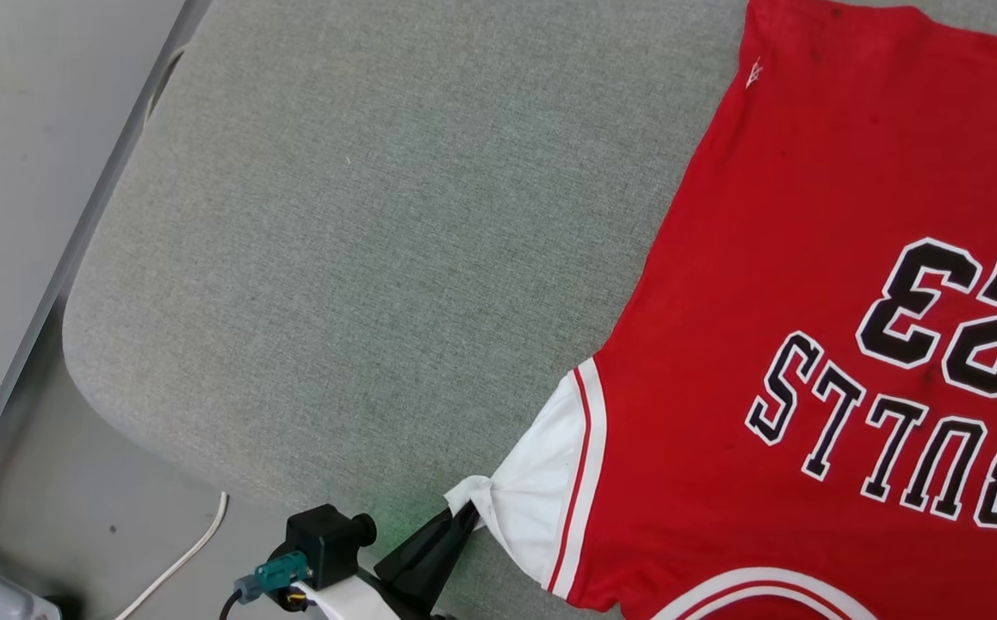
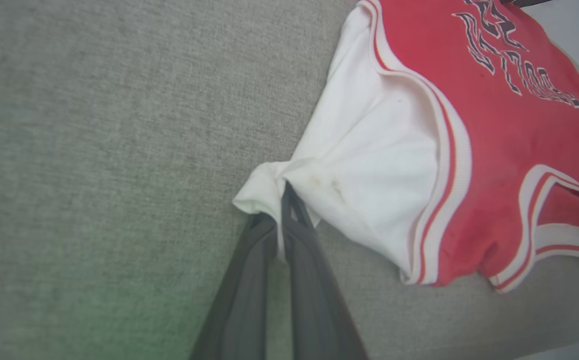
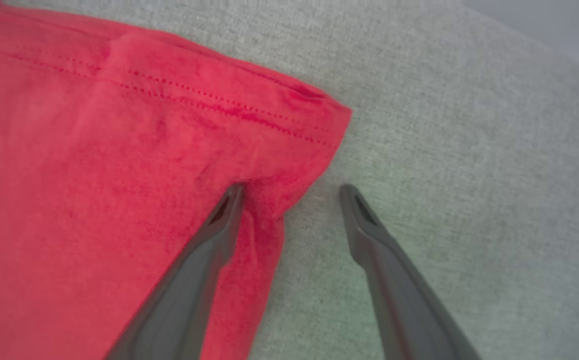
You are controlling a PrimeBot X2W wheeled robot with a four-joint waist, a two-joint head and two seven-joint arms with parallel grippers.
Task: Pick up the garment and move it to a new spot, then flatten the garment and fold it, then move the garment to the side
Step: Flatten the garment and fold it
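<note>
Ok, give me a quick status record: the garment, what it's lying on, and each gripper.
garment: red jersey T-shirt, spread flat, "BULLS 23" print face up
surface: grey padded fabric top, garment on its right part in the head view
left gripper: shut, pinching the bunched edge of the white sleeve
right gripper: open, straddling the hem corner; one finger on red cloth, the other over bare surface
fold: not yet begun
</note>
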